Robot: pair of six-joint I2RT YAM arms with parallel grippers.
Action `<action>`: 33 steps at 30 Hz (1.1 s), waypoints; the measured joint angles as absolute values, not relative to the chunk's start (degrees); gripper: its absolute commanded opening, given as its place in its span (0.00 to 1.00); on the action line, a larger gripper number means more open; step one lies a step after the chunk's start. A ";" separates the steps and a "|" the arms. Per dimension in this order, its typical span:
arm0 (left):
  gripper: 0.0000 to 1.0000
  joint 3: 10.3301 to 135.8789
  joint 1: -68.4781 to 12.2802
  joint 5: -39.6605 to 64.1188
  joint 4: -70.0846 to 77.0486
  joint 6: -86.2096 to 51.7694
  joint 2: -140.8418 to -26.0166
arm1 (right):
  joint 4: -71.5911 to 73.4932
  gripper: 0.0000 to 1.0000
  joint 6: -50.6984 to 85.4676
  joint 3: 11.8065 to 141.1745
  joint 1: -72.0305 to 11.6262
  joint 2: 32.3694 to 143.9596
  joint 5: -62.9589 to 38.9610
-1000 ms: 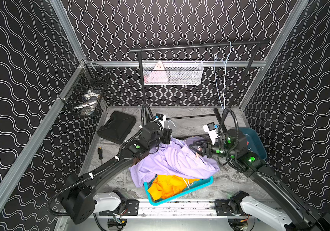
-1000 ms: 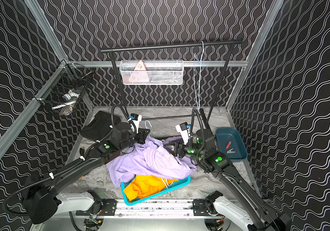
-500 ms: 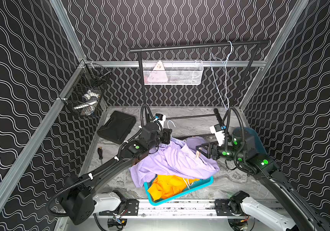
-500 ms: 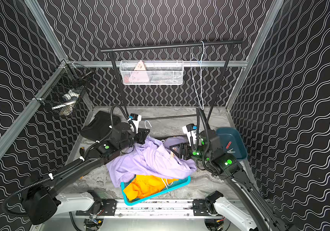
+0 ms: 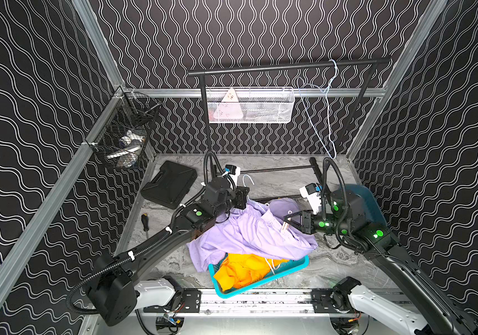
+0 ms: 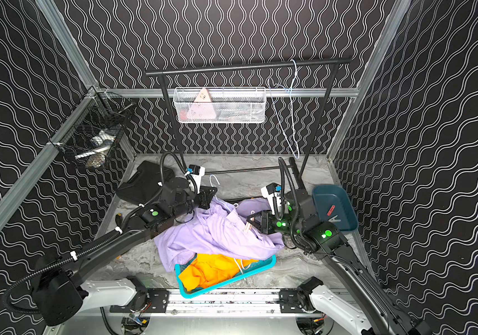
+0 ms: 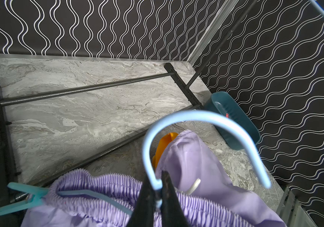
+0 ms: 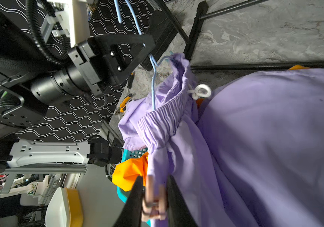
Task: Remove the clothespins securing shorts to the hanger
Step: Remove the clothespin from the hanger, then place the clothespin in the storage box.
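The lilac shorts (image 5: 249,232) lie draped over a teal basket (image 5: 298,264) that holds the orange shorts (image 5: 240,269). My left gripper (image 7: 158,186) is shut on the neck of the light blue hanger (image 7: 196,116) just above the gathered waistband. A light blue clothespin (image 7: 25,198) pins the waistband to the hanger's far end. My right gripper (image 8: 155,186) is shut on a whitish clothespin (image 8: 154,198) that sits at the waistband's other end (image 6: 246,227). A red clothespin (image 6: 330,210) lies in the dark teal tray (image 6: 345,203).
The black garment rack (image 5: 287,66) stands at the back, with base bars on the table, a white wire basket (image 5: 249,106) and a second blue hanger (image 5: 327,116). A black case (image 5: 171,185) and screwdriver (image 5: 145,222) lie left. A black wire basket (image 5: 124,130) hangs on the left wall.
The right arm drew back to the right, then its jaws closed onto the whitish clothespin. The left gripper has kept its hold on the hanger.
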State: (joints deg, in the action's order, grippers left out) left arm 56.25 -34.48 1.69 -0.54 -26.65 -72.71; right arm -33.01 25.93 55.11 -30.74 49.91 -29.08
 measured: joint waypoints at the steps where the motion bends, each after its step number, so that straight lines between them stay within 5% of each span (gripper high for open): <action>1: 0.00 56.25 -34.48 1.67 -0.54 -26.65 -72.71 | -33.01 0.11 25.93 55.11 -30.81 49.91 -29.12; 14: 0.00 55.70 -34.48 1.65 -0.40 -26.63 -72.95 | -31.81 0.11 25.91 56.97 -31.05 45.01 -19.00; 27: 0.00 55.37 -34.48 1.87 -0.45 -26.65 -72.42 | -35.99 0.13 26.15 57.43 -28.58 44.10 33.04; 33: 0.00 55.92 -34.48 2.11 -1.63 -26.61 -71.88 | -32.18 0.14 26.15 52.84 -12.88 48.05 41.01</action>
